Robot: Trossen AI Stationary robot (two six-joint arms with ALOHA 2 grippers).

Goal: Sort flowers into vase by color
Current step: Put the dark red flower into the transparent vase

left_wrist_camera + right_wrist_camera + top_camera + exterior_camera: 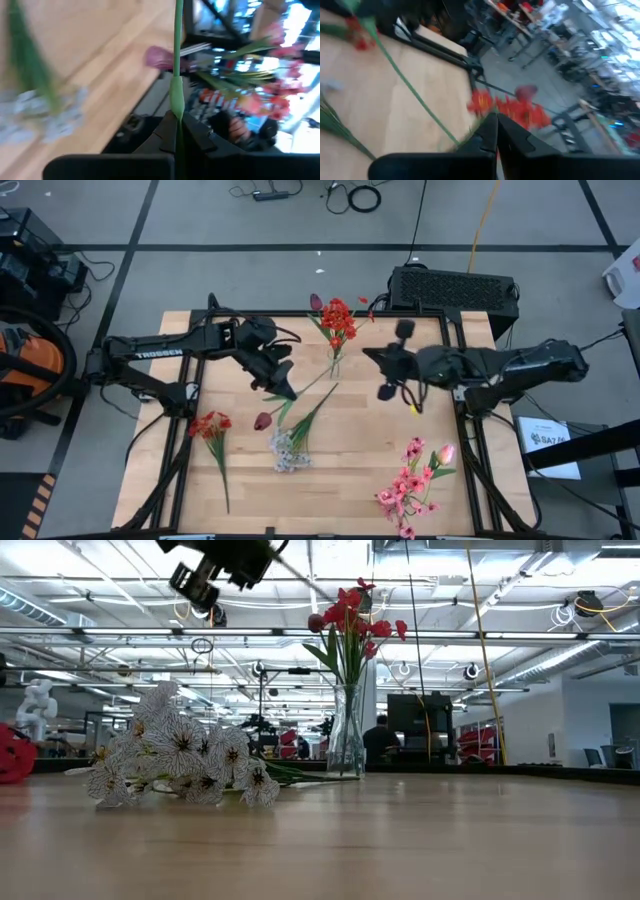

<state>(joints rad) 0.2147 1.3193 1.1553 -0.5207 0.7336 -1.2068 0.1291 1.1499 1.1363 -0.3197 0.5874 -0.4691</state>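
A glass vase point(335, 365) point(346, 735) stands at the far middle of the board with red flowers point(338, 320) point(350, 610) and a maroon bud point(316, 301) in it. My left gripper point(287, 387) point(176, 117) hangs left of the vase, high above the board point(215, 570), shut on a thin green stem point(315, 378). That stem bears a maroon tulip. My right gripper point(383, 380) point(496, 120) is shut, right of the vase. A white spray point(288, 450) point(180, 760), a red cluster point(210, 425) and pink blossoms point(410, 480) lie on the board. My left gripper pinches the green stem point(176, 100) between its two fingers, which slant down and lie across it. The stem is lifted clear of the board. From the gripper it slants down toward the vase's mouth point(335, 600).
A black box point(455, 285) sits beyond the far edge, and dark frame rails point(465, 430) run along the board's sides. Bare board point(340, 490) shows at the near middle. In the low view a person point(380, 735) sits far behind the vase.
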